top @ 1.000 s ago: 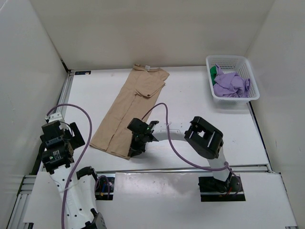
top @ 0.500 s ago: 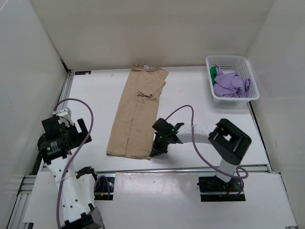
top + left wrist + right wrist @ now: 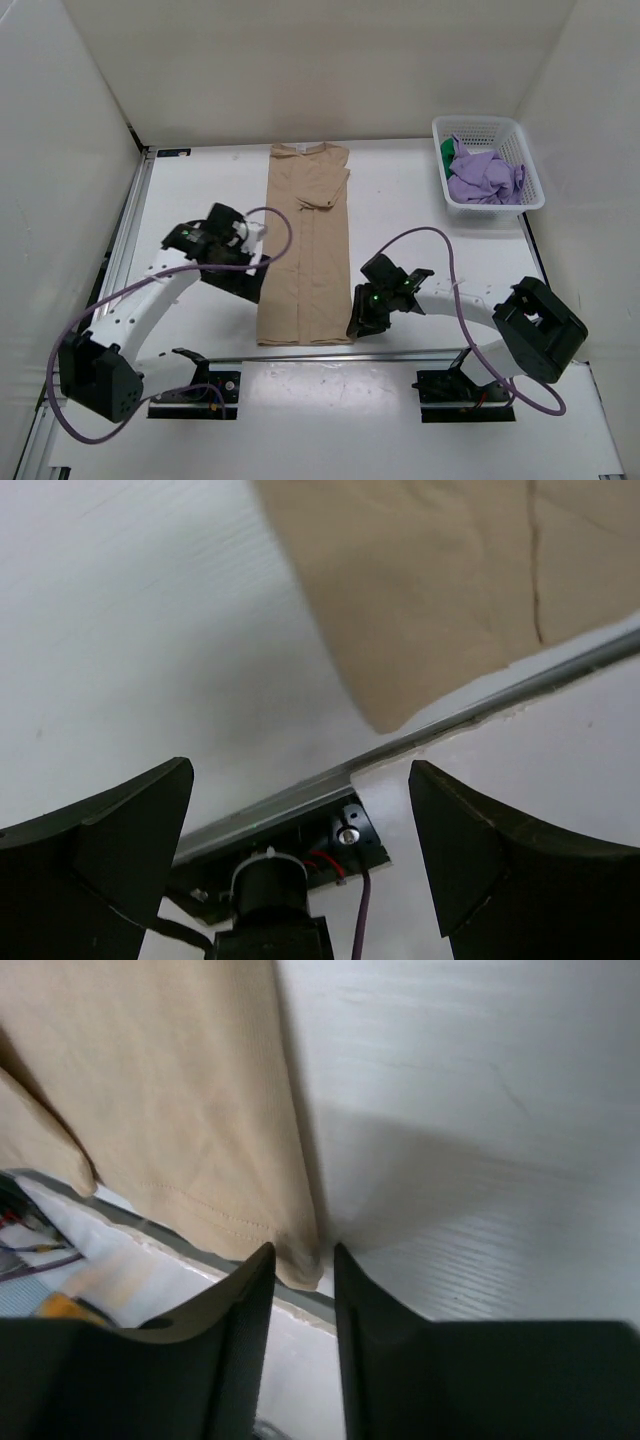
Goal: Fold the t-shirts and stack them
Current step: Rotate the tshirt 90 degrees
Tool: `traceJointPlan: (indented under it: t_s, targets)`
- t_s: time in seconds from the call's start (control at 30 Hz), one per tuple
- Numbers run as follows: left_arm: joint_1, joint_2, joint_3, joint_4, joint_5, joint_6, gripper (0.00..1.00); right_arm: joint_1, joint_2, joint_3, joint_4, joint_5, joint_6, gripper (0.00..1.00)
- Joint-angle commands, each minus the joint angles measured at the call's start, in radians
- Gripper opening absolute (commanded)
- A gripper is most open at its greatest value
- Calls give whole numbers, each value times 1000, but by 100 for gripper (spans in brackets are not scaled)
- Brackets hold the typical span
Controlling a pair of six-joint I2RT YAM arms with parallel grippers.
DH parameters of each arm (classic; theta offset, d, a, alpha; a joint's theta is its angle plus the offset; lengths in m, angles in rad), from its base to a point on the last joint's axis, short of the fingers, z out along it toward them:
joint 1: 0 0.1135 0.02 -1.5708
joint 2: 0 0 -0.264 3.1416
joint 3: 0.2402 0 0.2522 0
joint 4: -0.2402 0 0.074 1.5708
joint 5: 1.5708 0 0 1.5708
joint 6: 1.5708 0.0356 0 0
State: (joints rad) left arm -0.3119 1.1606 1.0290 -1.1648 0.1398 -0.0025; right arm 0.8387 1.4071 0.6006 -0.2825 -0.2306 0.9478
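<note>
Mia: What is the biggest thing there?

Ben: The white table (image 3: 430,200). The tan shirt (image 3: 305,250) lies flat on it, in the middle. It is folded into one long strip that runs from the far side to the near edge.

Mia: What else is on the table?

Ben: A white basket (image 3: 492,211) sits in the far right corner, well apart from the tan shirt. The purple shirt (image 3: 485,178) is bunched up inside it. A bit of the green shirt (image 3: 447,150) peeks out behind the purple one.

Mia: Where is the left gripper (image 3: 248,268)?

Ben: It is just beside the left edge of the tan shirt, about halfway along the strip. Its fingers (image 3: 120,820) stand wide apart. Bare table, the near rail and a black mount show between them. The near left corner of the shirt lies a little ahead of the fingers and does not touch them.

Mia: And the right gripper (image 3: 360,322)?

Ben: It is at the near right corner of the tan shirt, by the table's near edge. Its fingers (image 3: 230,1330) are close to each other, with a thin gap left open. The stitched corner of the shirt lies right at the fingertips, at the mouth of that gap. Bare table is on the right of it. The pictures do not show whether the tips touch the cloth.
</note>
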Motion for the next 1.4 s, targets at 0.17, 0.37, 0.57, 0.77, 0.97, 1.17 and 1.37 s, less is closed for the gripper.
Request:
traceJointPlan:
  t_s: [0.17,0.37,0.57,0.77,0.97,1.17,1.37]
  targets:
    - [-228,-28,-115,350,27,2,100,-4,-11,62,-132,25,-218,44]
    - [-130,109,-220,402,257,2,93,-4,-11,62,-113,25,-218,44]
    - [-108,149,-395,402,288,2,88,-4,-11,85,-113,25,-207,44]
    - [-108,203,-418,427,316,2,88,17,-2,94,-103,37,-164,44]
    - [-108,301,-392,470,377,2,71,39,9,94,-93,27,-164,45]
    - [-108,301,-423,423,345,2,50,48,20,94,-93,27,-164,48]
    - [-108,304,-446,410,323,2,43,57,39,85,-75,17,-164,46]
